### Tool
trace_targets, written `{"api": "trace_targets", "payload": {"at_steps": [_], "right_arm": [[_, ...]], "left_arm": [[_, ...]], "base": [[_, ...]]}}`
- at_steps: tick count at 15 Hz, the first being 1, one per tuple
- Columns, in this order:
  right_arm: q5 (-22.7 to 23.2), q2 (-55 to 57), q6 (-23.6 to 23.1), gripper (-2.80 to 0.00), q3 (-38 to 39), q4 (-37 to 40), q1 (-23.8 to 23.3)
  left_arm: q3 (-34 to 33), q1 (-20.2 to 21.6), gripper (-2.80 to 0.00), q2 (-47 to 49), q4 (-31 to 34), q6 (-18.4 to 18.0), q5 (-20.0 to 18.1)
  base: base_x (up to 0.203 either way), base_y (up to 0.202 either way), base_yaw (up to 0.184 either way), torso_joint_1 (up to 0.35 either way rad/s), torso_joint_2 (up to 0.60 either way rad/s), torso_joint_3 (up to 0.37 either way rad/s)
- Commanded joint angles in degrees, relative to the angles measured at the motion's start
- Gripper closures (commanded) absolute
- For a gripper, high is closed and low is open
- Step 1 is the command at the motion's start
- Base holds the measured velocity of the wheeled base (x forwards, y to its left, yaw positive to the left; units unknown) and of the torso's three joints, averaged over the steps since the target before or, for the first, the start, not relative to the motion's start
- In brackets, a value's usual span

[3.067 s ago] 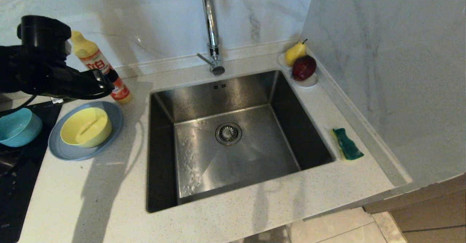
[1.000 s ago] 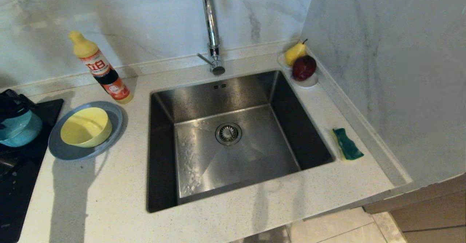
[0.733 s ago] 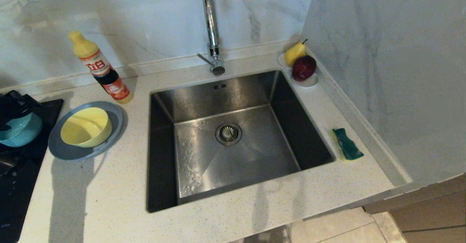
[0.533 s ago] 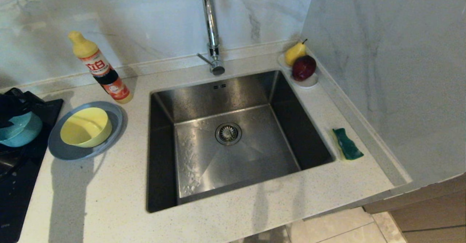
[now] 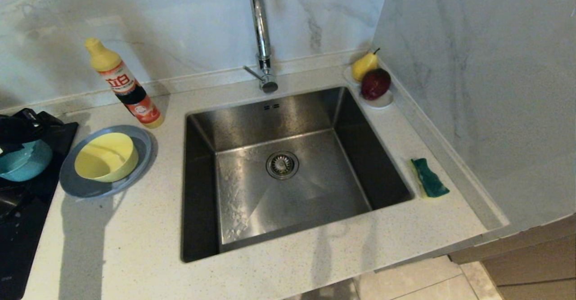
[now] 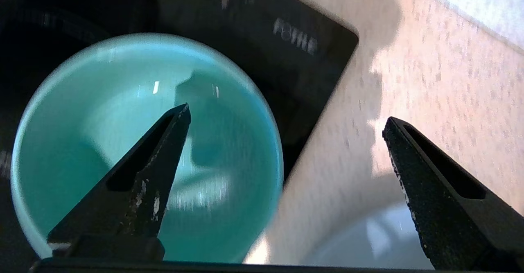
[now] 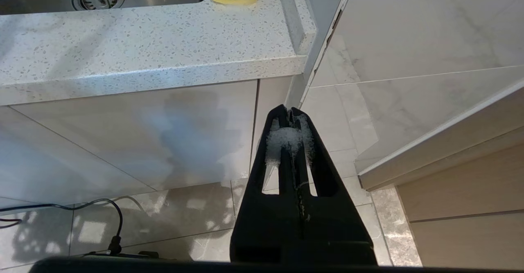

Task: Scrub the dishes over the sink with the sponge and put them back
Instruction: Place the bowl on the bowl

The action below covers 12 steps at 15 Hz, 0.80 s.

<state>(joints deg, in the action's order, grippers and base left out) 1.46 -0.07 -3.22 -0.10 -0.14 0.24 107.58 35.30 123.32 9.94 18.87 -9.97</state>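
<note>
Sink (image 5: 288,165) sits mid-worktop (image 5: 135,246); grey-blue plate (image 5: 72,183) with yellow bowl (image 5: 106,157) at nine o'clock, teal bowl (image 6: 82,142) beyond, sponge (image 5: 429,177) at three. My left hand (image 6: 286,119) gapes wide, empty, astride the teal rim. Closing off-centre could tip the bowl or skid it across the black hob (image 6: 294,39). My right hand (image 7: 290,113), shut, hangs out past the worktop's front edge, above its height.

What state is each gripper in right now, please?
Left gripper: open, empty, above the small teal-blue bowl.
Right gripper: shut, empty, parked out past the counter's front edge, above its height.
</note>
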Motion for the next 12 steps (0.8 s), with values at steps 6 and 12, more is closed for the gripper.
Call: {"api": "trace_targets", "payload": {"at_steps": [6,12], "right_arm": [[0.04,-0.02,-0.03,0.00,0.01,-0.03,0.02],[0.04,-0.10,-0.03,0.00,0.01,-0.03,0.02]], "left_arm": [[0.01,-1.55,-2.80,3.00,-1.56,-0.76,-2.42],[-0.62,-1.55,0.00,3.38,-1.19,-0.60,-2.42]], "base": [[0.000,0.000,0.000,0.000,0.00,0.000],[0.000,0.000,0.000,0.000,0.00,0.000]]}}
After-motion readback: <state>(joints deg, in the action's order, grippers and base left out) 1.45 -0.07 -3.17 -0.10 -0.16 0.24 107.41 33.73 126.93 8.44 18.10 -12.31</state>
